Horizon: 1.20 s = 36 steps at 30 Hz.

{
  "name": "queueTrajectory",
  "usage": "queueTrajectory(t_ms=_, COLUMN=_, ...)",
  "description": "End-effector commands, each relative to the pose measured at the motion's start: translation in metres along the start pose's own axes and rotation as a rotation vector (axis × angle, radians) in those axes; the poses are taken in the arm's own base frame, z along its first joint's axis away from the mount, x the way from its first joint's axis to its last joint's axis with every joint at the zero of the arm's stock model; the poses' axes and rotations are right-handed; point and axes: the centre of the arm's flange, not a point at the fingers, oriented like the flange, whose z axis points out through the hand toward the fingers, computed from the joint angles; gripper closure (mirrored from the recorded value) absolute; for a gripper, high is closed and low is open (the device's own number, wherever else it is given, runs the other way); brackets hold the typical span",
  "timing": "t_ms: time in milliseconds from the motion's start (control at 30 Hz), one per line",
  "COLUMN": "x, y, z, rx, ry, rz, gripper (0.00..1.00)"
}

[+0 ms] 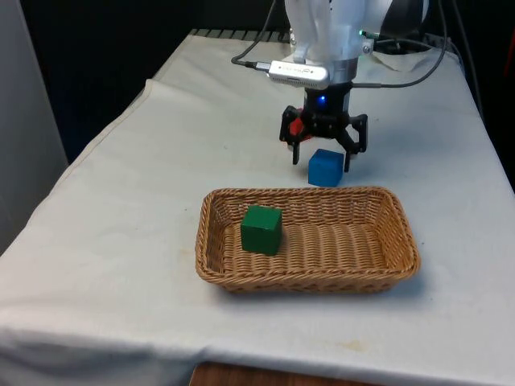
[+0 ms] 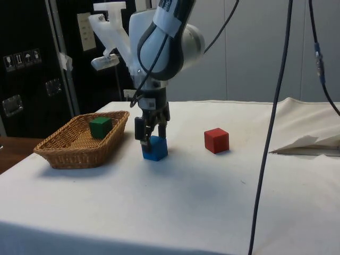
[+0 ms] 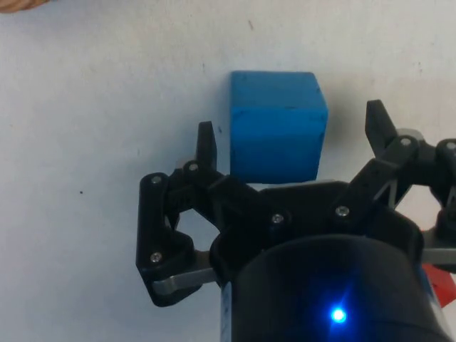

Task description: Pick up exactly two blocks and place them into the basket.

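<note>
One green block (image 1: 261, 229) in basket (image 1: 402, 233); blue block (image 1: 325, 168), red block (image 2: 216, 140) (both outside).

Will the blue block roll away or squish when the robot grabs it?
Probably not. The blue block is a cube with flat faces, resting flat on the cloth, so it should not roll. Its crisp edges suggest it is stiff. The open pincer has flat sides to squeeze.

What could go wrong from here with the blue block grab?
1. The gripper is open with its fingers either side of the blue block, but the block sits off-centre towards one finger; closing may shove or twist it instead of clamping it squarely.
2. The block lies close to the basket wall, so a low carry might clip the rim.
3. The green block is already inside; dropping onto it could bounce the blue one out.
</note>
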Motion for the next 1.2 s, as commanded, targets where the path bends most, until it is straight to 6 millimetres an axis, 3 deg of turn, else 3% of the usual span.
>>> queueTrajectory(t_ms=0, x=0.0, y=0.0, z=0.0, rx=0.0, ry=0.0, rz=0.0, gripper=0.0)
queueTrajectory(t_ms=33, x=0.0, y=-0.001, z=-0.001, rx=0.009, ry=0.007, rz=0.001, gripper=0.0)
queueTrajectory(t_ms=100, x=0.001, y=-0.001, z=-0.001, rx=0.008, ry=0.008, rz=0.0, gripper=0.18)
queueTrajectory(t_ms=133, x=0.001, y=-0.001, z=-0.001, rx=0.007, ry=0.008, rz=0.0, gripper=0.3)
queueTrajectory(t_ms=167, x=0.001, y=-0.002, z=-0.002, rx=0.006, ry=0.008, rz=-0.001, gripper=0.54)
queueTrajectory(t_ms=300, x=0.001, y=0.0, z=-0.001, rx=0.001, ry=0.002, rz=0.0, gripper=0.97)
queueTrajectory(t_ms=633, x=0.002, y=-0.001, z=-0.003, rx=0.004, ry=0.007, rz=-0.002, gripper=0.97)
queueTrajectory(t_ms=1167, x=0.029, y=-0.001, z=-0.055, rx=0.026, ry=0.032, rz=-0.009, gripper=0.97)
